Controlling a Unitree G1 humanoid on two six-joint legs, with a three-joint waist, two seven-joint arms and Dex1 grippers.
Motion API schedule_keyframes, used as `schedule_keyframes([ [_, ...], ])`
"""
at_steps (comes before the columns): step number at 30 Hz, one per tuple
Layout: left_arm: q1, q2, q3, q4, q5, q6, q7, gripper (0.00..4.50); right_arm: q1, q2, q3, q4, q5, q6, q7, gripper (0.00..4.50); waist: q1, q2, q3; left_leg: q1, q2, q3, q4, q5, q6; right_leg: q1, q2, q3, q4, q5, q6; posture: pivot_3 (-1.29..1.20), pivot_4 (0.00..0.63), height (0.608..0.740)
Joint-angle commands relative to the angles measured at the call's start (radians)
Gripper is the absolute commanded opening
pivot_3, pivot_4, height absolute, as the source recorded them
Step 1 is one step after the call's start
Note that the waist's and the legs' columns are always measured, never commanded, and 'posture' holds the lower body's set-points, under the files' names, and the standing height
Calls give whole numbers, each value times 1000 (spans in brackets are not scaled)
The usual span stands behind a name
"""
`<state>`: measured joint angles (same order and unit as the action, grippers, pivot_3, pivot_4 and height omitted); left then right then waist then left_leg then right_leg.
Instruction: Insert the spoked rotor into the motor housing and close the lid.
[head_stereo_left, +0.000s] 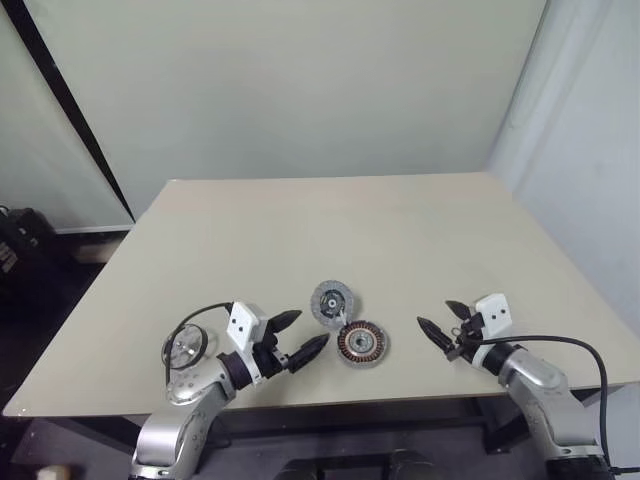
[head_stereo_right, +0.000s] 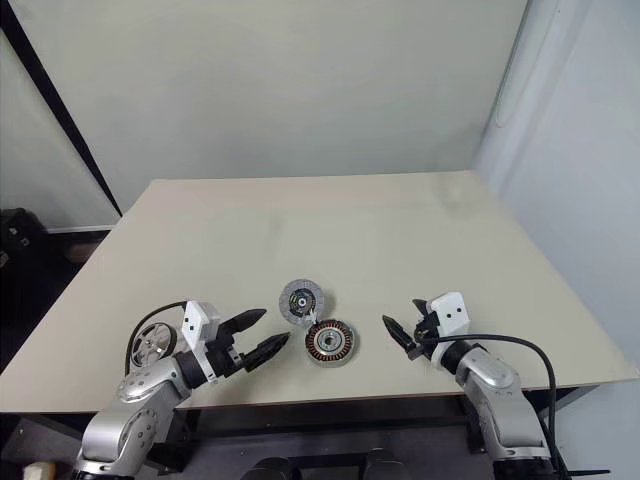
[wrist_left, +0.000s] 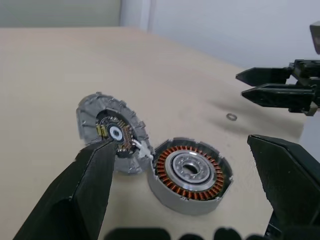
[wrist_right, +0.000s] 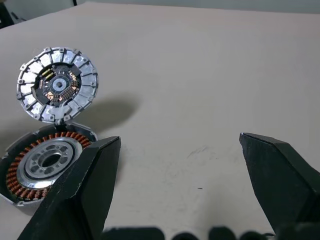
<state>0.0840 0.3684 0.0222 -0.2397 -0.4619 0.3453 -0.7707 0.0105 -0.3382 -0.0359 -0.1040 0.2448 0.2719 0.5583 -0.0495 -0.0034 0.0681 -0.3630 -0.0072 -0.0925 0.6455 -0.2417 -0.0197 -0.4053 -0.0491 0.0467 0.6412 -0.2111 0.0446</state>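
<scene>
both grippers spread near the table's front edge

left gripper (head_stereo_left: 296, 337) and right gripper (head_stereo_left: 438, 318) hung spread wide and empty. between them lay the motor housing (head_stereo_left: 361, 343), the lid (head_stereo_left: 333, 302) tilted up at its far side. spoked rotor (head_stereo_left: 184, 349) lay by the front left corner of the table (head_stereo_left: 330, 225).

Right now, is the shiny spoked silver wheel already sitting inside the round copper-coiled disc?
No, the shiny spoked silver wheel lies apart near the table's left edge.
</scene>
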Motion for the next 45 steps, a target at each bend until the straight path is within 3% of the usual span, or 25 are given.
schedule_keyframes([
  [1,-21,12,11,-12,-9,-38,-20,4477,-5,25,6,-90,-8,9,-57,4139,0,0,0,0,0,1,0,0,0,0,0,0,0,0,0,0,0,740],
  [11,-3,62,-15,-74,-27,-2,-39,4477,22,81,31,-147,-83,121,-231,4139,0,0,0,-1,0,0,0,0,0,-1,0,0,0,0,0,0,0,740],
  [16,-80,67,-62,-7,4,-27,-78,4477,13,116,-24,-167,-119,188,-374,4139,1,0,0,-1,0,0,0,0,0,-1,0,0,0,0,0,0,0,740],
  [21,-158,61,-97,63,34,-48,-103,4477,11,115,-32,-170,-148,261,-428,4139,0,0,0,-1,1,2,0,0,0,-2,0,0,0,0,0,0,0,740],
  [28,-224,41,-149,138,71,-87,-142,4477,-14,92,-29,-84,-164,336,-438,4139,0,0,0,-2,0,1,-1,0,1,-2,0,0,0,0,0,0,0,740],
  [45,-211,43,-157,119,88,-97,-143,4477,-106,86,-30,132,-162,321,-412,4139,0,-1,0,-1,0,1,-1,0,1,-2,0,0,0,0,0,0,0,740],
])
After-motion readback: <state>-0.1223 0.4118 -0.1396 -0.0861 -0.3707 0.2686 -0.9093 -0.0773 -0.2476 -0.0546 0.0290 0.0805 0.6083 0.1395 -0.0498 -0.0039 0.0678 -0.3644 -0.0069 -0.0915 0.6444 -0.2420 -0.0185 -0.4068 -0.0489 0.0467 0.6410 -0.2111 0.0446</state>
